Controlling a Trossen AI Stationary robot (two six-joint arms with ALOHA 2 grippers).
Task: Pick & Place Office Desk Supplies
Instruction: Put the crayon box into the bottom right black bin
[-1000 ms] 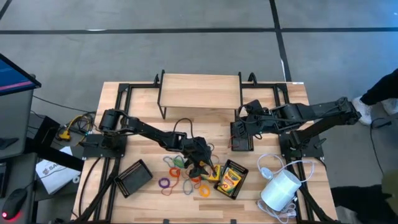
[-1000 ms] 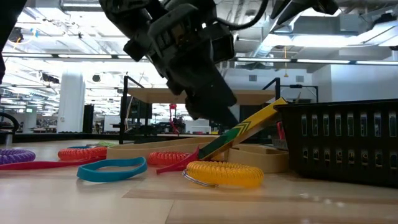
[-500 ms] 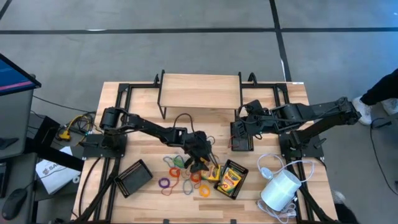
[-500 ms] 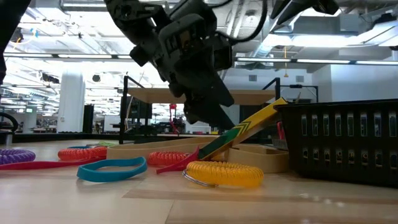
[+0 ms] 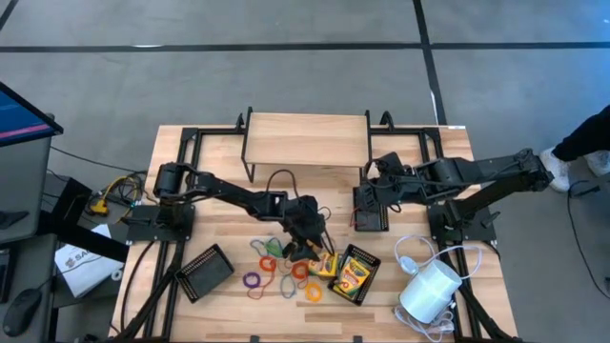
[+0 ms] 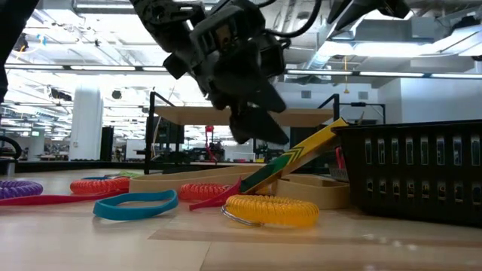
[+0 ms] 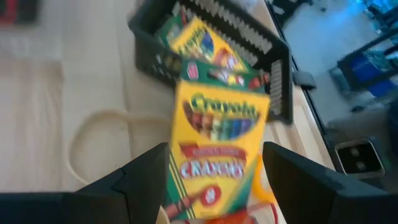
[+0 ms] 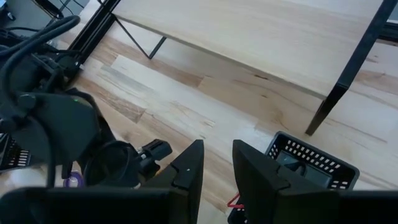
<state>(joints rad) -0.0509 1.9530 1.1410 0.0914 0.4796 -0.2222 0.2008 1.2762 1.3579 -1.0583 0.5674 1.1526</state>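
The table point(image 5: 219, 143) carries a raised shelf point(image 5: 307, 139) at its far edge. The right gripper point(image 5: 367, 195) waits over a mesh tray point(image 5: 372, 221), fingers narrowly parted, nothing visibly held. The left gripper point(image 5: 307, 238) hangs above a crayon box point(image 7: 214, 146), fingers spread — that box leans on a second tray point(image 7: 273, 68) holding another box. Elastic loops point(image 5: 272, 272) crowd the near side; the low view shows most of them.

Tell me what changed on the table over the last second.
The left claw rose and drew back from the tilted crayon box, open and empty. The right claw stayed over the black mesh tray; the crayon box and elastic loops did not move.
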